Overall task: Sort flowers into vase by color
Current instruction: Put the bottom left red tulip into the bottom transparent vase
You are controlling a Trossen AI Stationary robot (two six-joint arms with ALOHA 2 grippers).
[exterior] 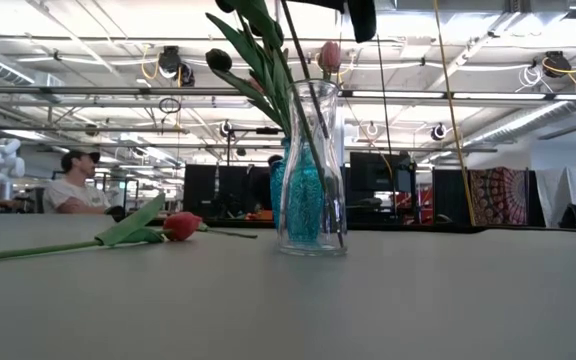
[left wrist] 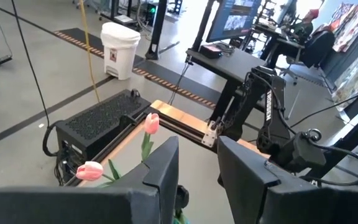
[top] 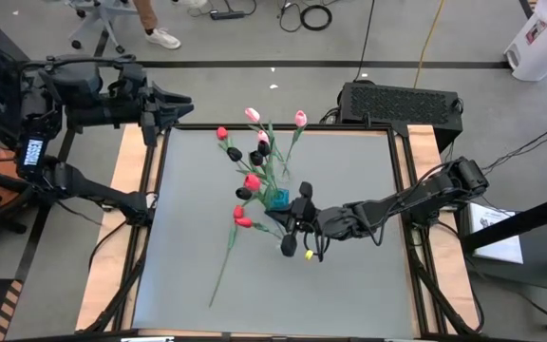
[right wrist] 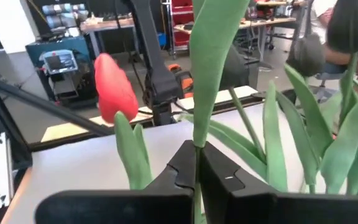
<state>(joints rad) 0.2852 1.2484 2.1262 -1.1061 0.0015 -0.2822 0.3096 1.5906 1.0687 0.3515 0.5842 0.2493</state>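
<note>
A clear glass vase (top: 278, 199) (exterior: 313, 170) and a teal one stand near the table's middle. They hold several tulips with pink, red and black heads (top: 254, 157). One red tulip (top: 243, 221) (exterior: 180, 226) lies flat on the table to the vases' left, its stem (top: 222, 271) running toward the near edge. My right gripper (top: 294, 211) (right wrist: 196, 163) is just right of the vases, shut on a green stem. My left gripper (top: 180, 104) (left wrist: 197, 174) waits open over the table's far-left corner. My right gripper pinches a thin green stem (right wrist: 196, 144) between its two shut fingers (right wrist: 219, 171), reaching in from the table's right. The fingers lie across the stem. A long green leaf (right wrist: 216, 43) rises past them. Which head belongs to this stem cannot be told.
A black box (top: 402, 103) sits just beyond the table's far edge, and wooden rails (top: 112, 228) run along both sides. There is open grey tabletop toward the near edge (top: 330, 294). In the low view a person (exterior: 73, 182) sits in the room behind.
</note>
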